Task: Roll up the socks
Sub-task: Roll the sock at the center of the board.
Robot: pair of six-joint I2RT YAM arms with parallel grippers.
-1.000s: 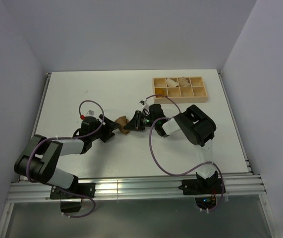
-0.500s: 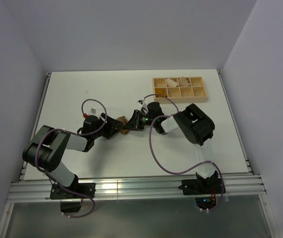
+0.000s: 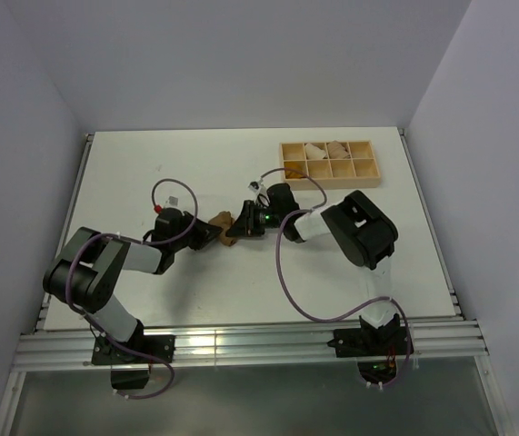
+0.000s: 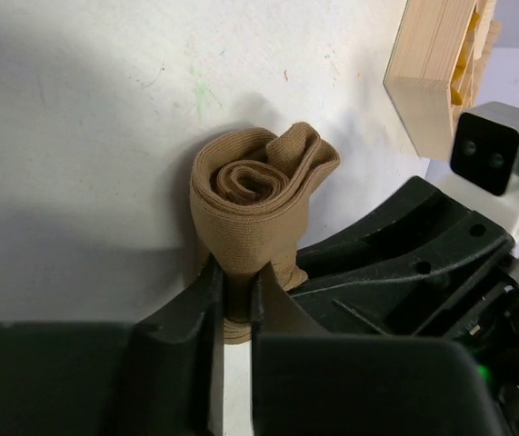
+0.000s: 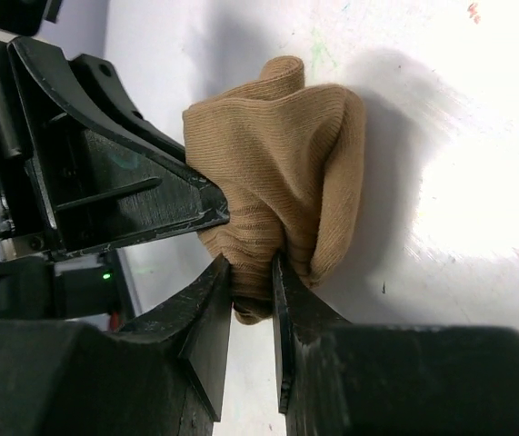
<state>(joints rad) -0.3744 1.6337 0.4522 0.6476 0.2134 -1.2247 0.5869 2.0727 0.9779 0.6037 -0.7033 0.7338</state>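
Observation:
The tan-brown socks are wound into one roll (image 3: 226,227) lying on the white table (image 3: 186,173) between my two arms. Its spiral end (image 4: 252,182) faces the left wrist camera. My left gripper (image 4: 231,289) is shut on the roll's near lower edge. From the opposite side my right gripper (image 5: 253,270) is shut on a fold of the same fabric (image 5: 286,173). In the top view the left gripper (image 3: 212,232) and right gripper (image 3: 239,226) meet at the roll. Some mustard-orange fabric shows in the tray.
A wooden compartment tray (image 3: 328,163) stands at the back right of the table, with pale bundles (image 3: 315,150) in two back cells. Its corner (image 4: 427,82) shows in the left wrist view. A purple cable (image 3: 286,282) loops from the right arm.
My left gripper moved right up to the roll and closed on it. The right gripper kept its grip and barely moved.

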